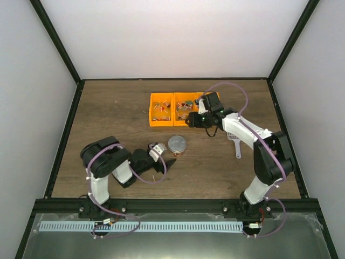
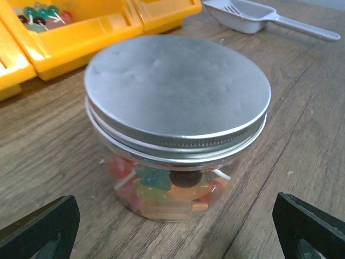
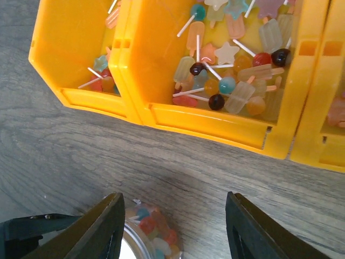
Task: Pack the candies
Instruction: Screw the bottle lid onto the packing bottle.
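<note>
A small clear jar [image 1: 177, 143] with a silver screw lid [image 2: 178, 89] stands on the wood table, closed, with mixed candies [image 2: 167, 186] inside. More candies, lollipops and ice-pop shapes [image 3: 232, 70], lie loose in the orange three-part bin [image 1: 161, 123]. My left gripper [image 1: 166, 163] is open just near-left of the jar; in the left wrist view it [image 2: 172, 229] has its fingers wide either side, not touching. My right gripper [image 1: 191, 122] is open and empty above the table between bin and jar; in the right wrist view it [image 3: 175, 229] has the jar [image 3: 153, 237] by its left finger.
A grey slotted scoop [image 1: 235, 141] lies right of the jar, under the right arm; it also shows in the left wrist view [image 2: 242, 13]. The bin wall [image 3: 215, 127] is close ahead of the right gripper. Black frame rails border the table.
</note>
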Controlling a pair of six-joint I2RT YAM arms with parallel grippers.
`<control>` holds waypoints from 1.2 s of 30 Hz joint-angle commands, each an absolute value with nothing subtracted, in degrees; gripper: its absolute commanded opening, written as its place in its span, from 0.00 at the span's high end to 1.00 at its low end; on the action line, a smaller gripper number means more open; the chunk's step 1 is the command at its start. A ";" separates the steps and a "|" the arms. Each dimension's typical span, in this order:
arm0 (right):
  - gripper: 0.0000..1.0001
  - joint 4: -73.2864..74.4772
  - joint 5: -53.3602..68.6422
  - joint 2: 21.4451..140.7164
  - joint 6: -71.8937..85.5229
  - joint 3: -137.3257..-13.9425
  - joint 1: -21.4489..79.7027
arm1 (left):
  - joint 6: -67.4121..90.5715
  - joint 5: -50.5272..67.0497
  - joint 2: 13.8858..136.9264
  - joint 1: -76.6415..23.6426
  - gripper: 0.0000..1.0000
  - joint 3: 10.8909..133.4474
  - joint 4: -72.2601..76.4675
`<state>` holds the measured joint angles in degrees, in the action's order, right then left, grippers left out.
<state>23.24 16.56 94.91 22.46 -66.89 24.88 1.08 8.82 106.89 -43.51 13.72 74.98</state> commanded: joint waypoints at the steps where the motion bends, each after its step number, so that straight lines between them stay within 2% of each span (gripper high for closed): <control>1: 0.47 23.31 20.33 95.07 20.48 -69.65 22.57 | -1.91 12.13 111.99 -43.77 0.00 15.82 82.52; 10: 0.47 21.19 25.27 97.85 21.47 -67.42 21.81 | -5.94 12.07 115.37 -43.71 0.00 20.39 81.06; 19: 0.47 22.16 25.30 97.17 22.44 -67.96 21.86 | -6.54 13.35 119.92 -43.70 0.00 24.33 82.45; 22: 0.47 21.58 25.45 95.75 22.75 -66.74 21.80 | -5.99 14.53 121.04 -43.68 0.12 25.01 82.20; 31: 0.48 19.26 28.99 95.19 23.67 -64.70 21.80 | -5.91 14.30 120.56 -43.64 0.14 24.40 82.05; 33: 0.52 18.13 31.84 95.29 23.69 -64.08 21.86 | -5.87 14.81 120.23 -43.67 0.14 23.90 82.00; 36: 0.66 17.20 35.20 96.52 24.34 -62.36 21.89 | -5.46 15.15 119.89 -43.64 0.19 23.26 82.00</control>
